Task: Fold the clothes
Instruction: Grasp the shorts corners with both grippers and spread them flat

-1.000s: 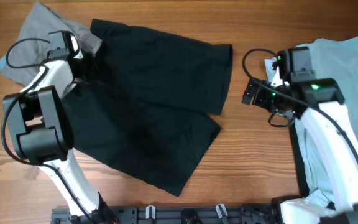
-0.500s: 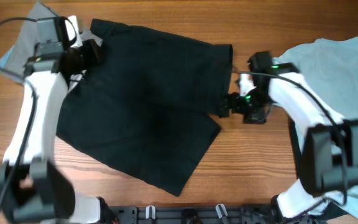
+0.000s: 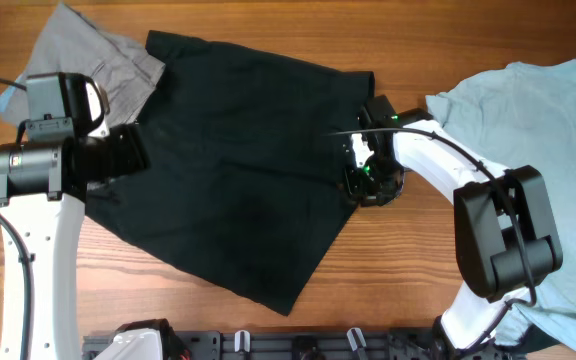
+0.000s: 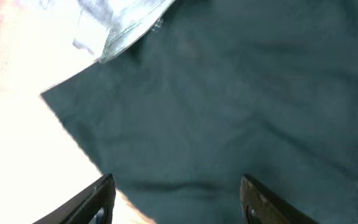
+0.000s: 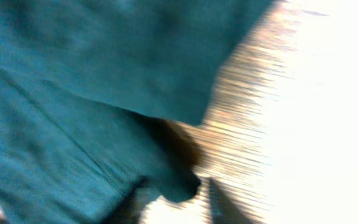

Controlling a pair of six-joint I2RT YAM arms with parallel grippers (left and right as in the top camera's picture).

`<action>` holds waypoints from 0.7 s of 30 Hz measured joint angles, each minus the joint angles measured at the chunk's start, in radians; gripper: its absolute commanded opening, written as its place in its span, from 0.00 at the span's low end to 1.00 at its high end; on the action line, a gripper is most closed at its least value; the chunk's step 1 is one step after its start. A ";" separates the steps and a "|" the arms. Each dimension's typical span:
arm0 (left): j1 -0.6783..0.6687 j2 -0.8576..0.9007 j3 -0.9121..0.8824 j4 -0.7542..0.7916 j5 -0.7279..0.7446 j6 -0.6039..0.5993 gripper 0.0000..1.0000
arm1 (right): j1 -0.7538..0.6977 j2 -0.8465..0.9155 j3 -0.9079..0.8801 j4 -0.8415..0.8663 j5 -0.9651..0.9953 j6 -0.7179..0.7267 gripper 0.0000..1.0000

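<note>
Black shorts lie spread flat across the middle of the table. My left gripper hovers over their left edge. In the left wrist view it stands open, nothing between its fingers, with the dark cloth below. My right gripper is down at the shorts' right edge, between the two leg hems. The right wrist view is blurred; there the gripper has its fingers drawn close around a corner of the shorts' hem.
A crumpled grey garment lies at the back left, partly over the shorts' edge. A light blue shirt covers the right side of the table. Bare wood shows in front of the shorts.
My left gripper let go of the shorts' back-left corner, opened and drew back toward the front. My right gripper moved left onto the shorts' right edge and closed from wide open.
</note>
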 measured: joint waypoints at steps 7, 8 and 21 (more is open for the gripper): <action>0.018 0.005 0.000 -0.028 -0.029 0.000 0.67 | -0.048 0.000 -0.001 0.004 0.162 0.017 0.04; 0.018 0.005 0.000 -0.028 -0.029 0.000 0.72 | -0.071 0.000 -0.001 0.009 0.206 0.034 0.07; 0.021 0.012 -0.106 -0.027 -0.021 -0.058 0.82 | -0.340 -0.077 0.063 -0.093 0.201 -0.016 0.59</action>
